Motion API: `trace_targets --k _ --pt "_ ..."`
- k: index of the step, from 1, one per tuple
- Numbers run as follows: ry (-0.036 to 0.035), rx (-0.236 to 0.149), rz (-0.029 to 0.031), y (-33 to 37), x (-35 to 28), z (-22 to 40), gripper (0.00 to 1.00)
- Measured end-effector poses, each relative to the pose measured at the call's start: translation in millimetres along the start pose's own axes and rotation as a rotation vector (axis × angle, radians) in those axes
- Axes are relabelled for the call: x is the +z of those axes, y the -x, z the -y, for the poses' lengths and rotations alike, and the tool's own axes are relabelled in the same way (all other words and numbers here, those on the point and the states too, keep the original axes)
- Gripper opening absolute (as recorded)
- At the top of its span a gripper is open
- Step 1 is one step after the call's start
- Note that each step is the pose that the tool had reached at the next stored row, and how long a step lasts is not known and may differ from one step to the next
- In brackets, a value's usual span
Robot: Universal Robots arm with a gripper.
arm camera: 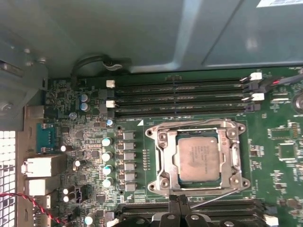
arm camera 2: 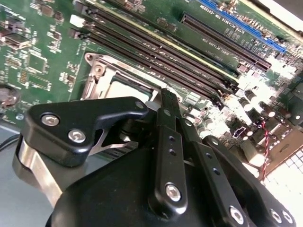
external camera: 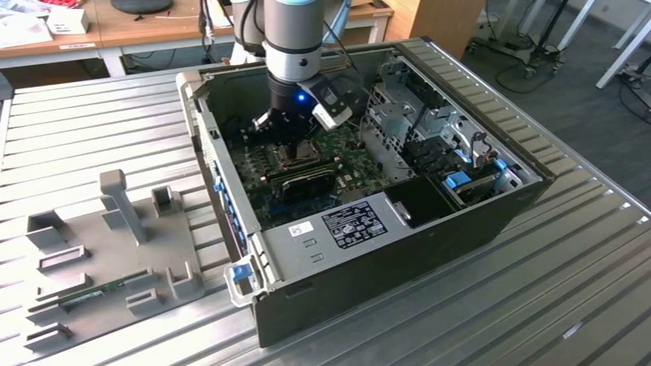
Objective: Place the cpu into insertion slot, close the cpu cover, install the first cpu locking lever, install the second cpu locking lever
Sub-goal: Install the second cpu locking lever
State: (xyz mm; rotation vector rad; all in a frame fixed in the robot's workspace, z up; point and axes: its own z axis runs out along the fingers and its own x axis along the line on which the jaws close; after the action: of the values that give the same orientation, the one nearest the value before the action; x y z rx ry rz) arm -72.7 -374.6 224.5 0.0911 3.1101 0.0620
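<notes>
The cpu (arm camera: 198, 158), a square grey chip, lies flat in the insertion slot (arm camera: 161, 138) on the green motherboard. The silvery cpu cover (arm camera: 172, 161) lies down around it, its window framing the chip. A thin metal locking lever (arm camera: 215, 198) slants up from the socket's edge closest to my fingertips. My gripper (arm camera: 178, 201) is shut, its black tips pressed together just beside that edge and close to the lever's end; whether it touches the lever I cannot tell. In the second wrist view the gripper (arm camera 2: 166, 97) covers part of the cpu (arm camera 2: 124, 87). The gripper (external camera: 295, 152) reaches down into the open computer case.
Long black memory slots (arm camera: 180, 99) run along the socket's far side, and more (arm camera: 142, 209) flank the fingers. Capacitors (arm camera: 108, 156) and a red wire (arm camera: 28, 198) stand nearby. The grey case wall (arm camera: 142, 33) rises behind. Drive cages (external camera: 428, 130) fill one side of the case; a grey fixture plate (external camera: 102, 252) lies outside.
</notes>
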Motion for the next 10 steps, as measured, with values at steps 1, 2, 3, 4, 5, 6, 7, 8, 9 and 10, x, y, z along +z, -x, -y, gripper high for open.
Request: trace_targets --k 1,2,3,4,5,6,7,8,9,10 --pt "0.0 0.0 -0.0026 -0.2 1.1 0.0 0.11" --pt "-0.0001 0.0 -0.0042 -0.3 1.7 0.0 0.11" --pt "-0.0003 0.0 -0.0047 -0.4 2.0 0.1 0.11" --pt "-0.0004 0.0 -0.0047 -0.3 2.0 0.1 0.11" --pt "-0.0004 0.0 -0.0048 -0.3 2.0 0.1 0.11" --pt "-0.0004 0.0 -0.0048 -0.3 2.0 0.1 0.11" --pt "-0.0003 0.0 -0.0047 -0.3 2.1 0.1 0.11" --pt "-0.0002 0.0 -0.0047 -0.3 2.1 0.1 0.11" --pt "-0.0002 0.0 -0.0047 -0.3 2.1 0.1 0.11" --pt "-0.0001 0.0 -0.0046 -0.3 2.1 0.1 0.11"
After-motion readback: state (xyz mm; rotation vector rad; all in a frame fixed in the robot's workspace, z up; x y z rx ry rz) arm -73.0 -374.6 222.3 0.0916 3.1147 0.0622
